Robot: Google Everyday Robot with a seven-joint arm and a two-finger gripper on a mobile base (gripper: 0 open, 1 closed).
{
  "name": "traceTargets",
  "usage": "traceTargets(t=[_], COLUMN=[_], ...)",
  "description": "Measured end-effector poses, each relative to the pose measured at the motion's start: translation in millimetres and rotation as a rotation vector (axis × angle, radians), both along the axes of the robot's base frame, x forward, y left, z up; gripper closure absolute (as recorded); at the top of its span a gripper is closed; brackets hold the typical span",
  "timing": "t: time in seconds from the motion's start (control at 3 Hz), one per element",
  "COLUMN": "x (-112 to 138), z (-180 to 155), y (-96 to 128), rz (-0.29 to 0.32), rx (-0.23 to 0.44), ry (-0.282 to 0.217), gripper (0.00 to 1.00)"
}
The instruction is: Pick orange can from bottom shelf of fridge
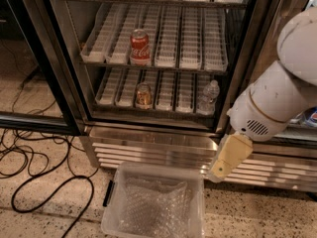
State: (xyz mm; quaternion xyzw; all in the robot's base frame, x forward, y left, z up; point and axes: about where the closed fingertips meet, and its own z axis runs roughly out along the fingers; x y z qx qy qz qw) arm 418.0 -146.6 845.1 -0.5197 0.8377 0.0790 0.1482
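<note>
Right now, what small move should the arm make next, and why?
Probably move the gripper down and left toward the clear bin. The gripper hangs low in front of the steel base of the fridge, near the clear bin, and has been sinking that way.

Speckled terrazzo floor (pixel 44 217) carries a clear plastic bin (pixel 158 166), set right in front of the fridge (pixel 148 150) base, w/ bubble wrap (pixel 153 207) inside. Black cables (pixel 69 178) loop over the floor at left, one ending near the bin's left side. The tool (pixel 224 165) hangs above the floor, by the bin's rear right corner.
</note>
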Motion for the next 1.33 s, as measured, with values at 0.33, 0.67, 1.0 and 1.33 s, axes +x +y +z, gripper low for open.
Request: traceTargets(t=[0.33, 0.67, 1.0, 1.33], x=[0, -1, 15, 30], z=[-15, -61, -103, -135], y=[14, 51, 72, 87], rz=[-0.040, -0.158, -0.313, -0.436], rx=[0.053, 0.158, 0.213, 0.235], ry=[-0.006, 0.042, 0.058, 0.106], gripper=[0.00, 0.00, 0.00, 0.00])
